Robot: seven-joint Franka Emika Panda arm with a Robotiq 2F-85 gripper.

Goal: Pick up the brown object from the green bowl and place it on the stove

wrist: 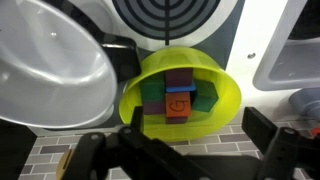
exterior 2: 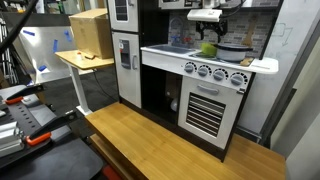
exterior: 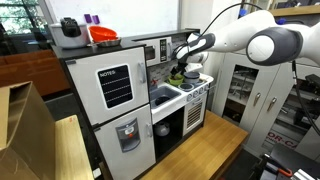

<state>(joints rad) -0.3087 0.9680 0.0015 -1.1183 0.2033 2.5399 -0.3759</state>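
Note:
The green bowl [wrist: 180, 75] sits on the stove [exterior 2: 215, 80] cooktop and holds several coloured blocks. An orange-brown block [wrist: 178, 103] with a drawn mark lies at the front middle, among green, blue and purple blocks. My gripper [wrist: 198, 122] is open and empty, right above the bowl, with one finger on each side of its near rim. In both exterior views the gripper [exterior: 183, 62] [exterior 2: 207, 22] hangs just above the bowl [exterior: 177, 73] [exterior 2: 208, 49] on the stove [exterior: 192, 95].
A silver pot [wrist: 45, 65] stands close beside the bowl, and a round burner [wrist: 175, 20] lies in front of it. A grey-doored fridge [exterior: 115, 100] carries an orange-red bowl [exterior: 103, 34] on top. A sink [exterior: 163, 97] lies between fridge and stove. A wooden table [exterior 2: 150, 140] stands in front.

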